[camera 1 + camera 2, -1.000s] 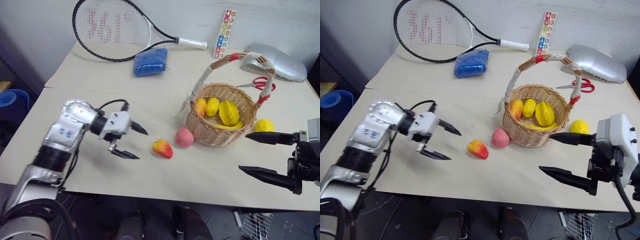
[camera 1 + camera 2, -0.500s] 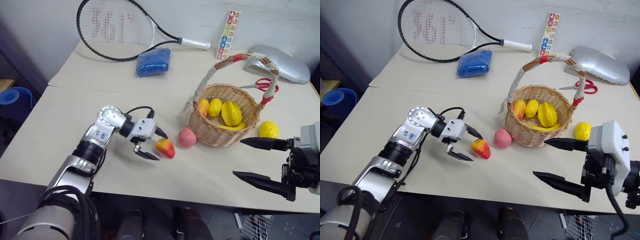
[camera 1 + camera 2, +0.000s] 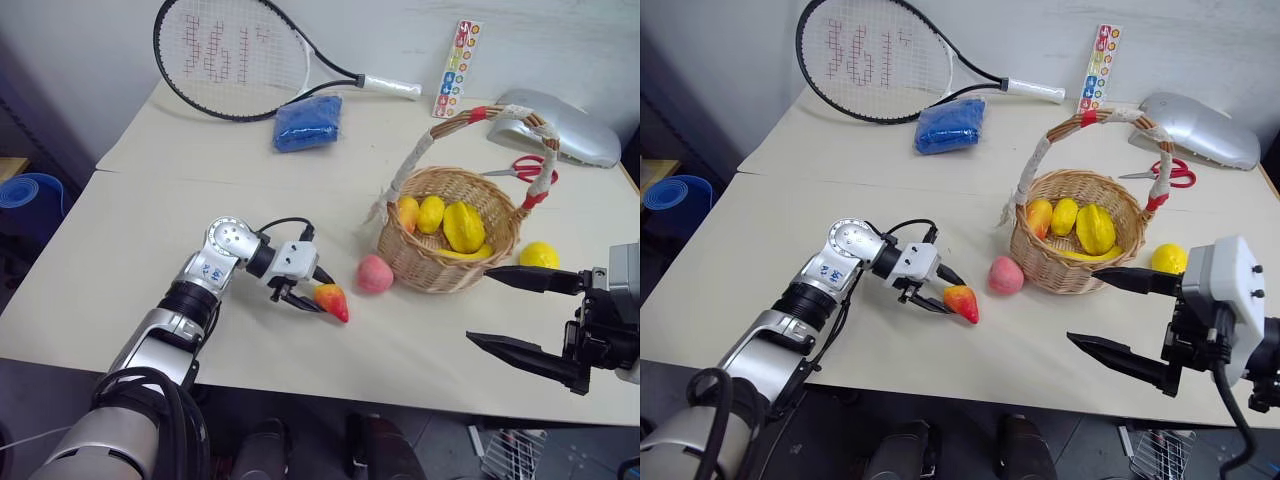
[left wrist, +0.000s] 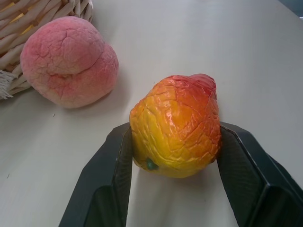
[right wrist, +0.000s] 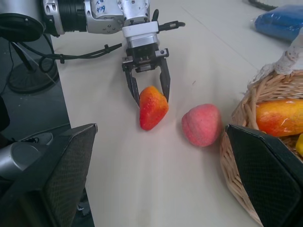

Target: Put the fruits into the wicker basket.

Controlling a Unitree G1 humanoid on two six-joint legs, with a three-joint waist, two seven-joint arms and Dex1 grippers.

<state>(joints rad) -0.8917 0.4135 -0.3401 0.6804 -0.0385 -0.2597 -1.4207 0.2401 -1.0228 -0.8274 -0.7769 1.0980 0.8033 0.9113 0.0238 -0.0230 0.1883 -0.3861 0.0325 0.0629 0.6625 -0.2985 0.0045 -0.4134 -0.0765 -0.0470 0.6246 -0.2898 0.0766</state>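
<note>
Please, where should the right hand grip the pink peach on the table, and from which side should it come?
Grip the pink peach across its round middle, coming from above. The wicker basket stands close beside it, so a sideways approach looks crowded; the top is free.

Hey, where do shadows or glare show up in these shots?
Left wrist view: soft shadow under the red-and-yellow oval fruit and pink round peach; faint sheen on the fruit's skin. Left eye view: mild glare on the silver-grey domed object.

Red-and-yellow fruit [image 4: 175, 125]: glossy, crackled plastic skin. Peach [image 4: 68, 66]: matt, wrinkled. Basket [image 3: 445, 265]: rough woven wicker; table [image 3: 150, 230]: smooth, matt.
</note>
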